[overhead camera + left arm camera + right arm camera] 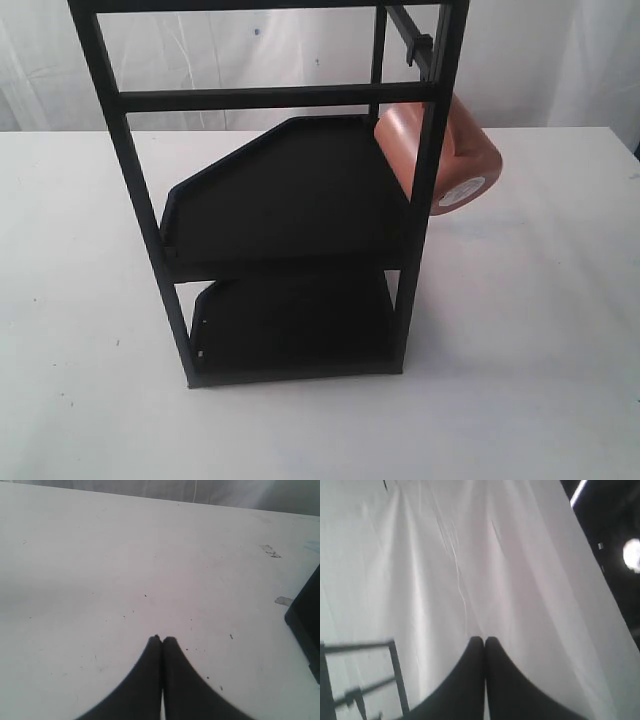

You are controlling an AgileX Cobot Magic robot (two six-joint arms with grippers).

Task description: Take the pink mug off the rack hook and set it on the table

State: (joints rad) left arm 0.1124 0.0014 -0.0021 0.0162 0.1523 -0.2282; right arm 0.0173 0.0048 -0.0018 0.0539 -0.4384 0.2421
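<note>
1. Pink mug (460, 160) hangs tilted off the rack's (152, 230) upper right side, above the table (540, 330), which runs wide beyond it.
2. Left gripper (162, 639) is clenched on nothing, over bare tabletop.
3. Right gripper (484, 639) is clenched too, facing the curtain (445, 555).

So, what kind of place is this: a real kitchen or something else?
Probably a staged test setup, not a kitchen: a plain white table, white cloth hung as a backdrop, and a lone black rack with one pink mug hanging at its side.
</note>
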